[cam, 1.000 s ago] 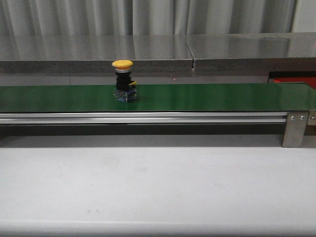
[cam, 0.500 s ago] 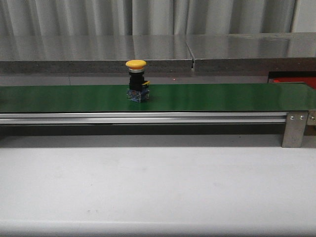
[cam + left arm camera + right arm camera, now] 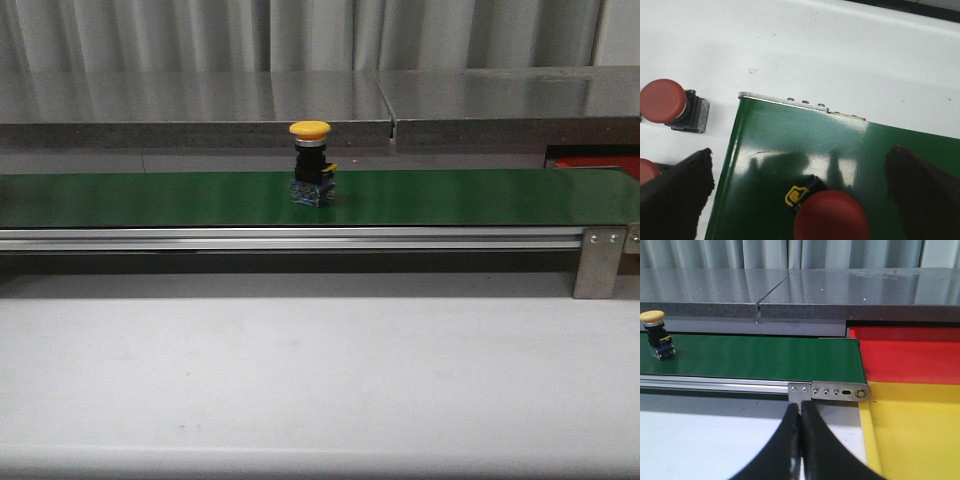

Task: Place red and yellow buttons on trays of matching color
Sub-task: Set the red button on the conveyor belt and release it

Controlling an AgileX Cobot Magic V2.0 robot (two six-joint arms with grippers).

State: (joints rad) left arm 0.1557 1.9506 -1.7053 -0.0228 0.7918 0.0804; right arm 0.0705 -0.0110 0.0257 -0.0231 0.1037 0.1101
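Note:
A yellow button (image 3: 312, 172) stands upright on the green conveyor belt (image 3: 480, 195), also seen far off in the right wrist view (image 3: 655, 339). A red button (image 3: 831, 218) stands on the belt end (image 3: 790, 135) between the wide-apart fingers (image 3: 677, 190) of my left gripper (image 3: 799, 152), which is open and not touching it. My right gripper (image 3: 800, 407) is shut on nothing, low before the belt's other end. Beside that end lie the red tray (image 3: 910, 357) and the yellow tray (image 3: 915, 435). Neither gripper shows in the front view.
Two more red buttons (image 3: 664, 102) (image 3: 646, 171) lie on the white table (image 3: 840, 55) beside the belt end. A metal bracket (image 3: 830, 390) caps the belt by the trays. A grey ledge (image 3: 300, 105) runs behind the conveyor.
The yellow button has ridden the belt to the right, from left of centre to about mid-frame. Nothing else in the front view has moved.

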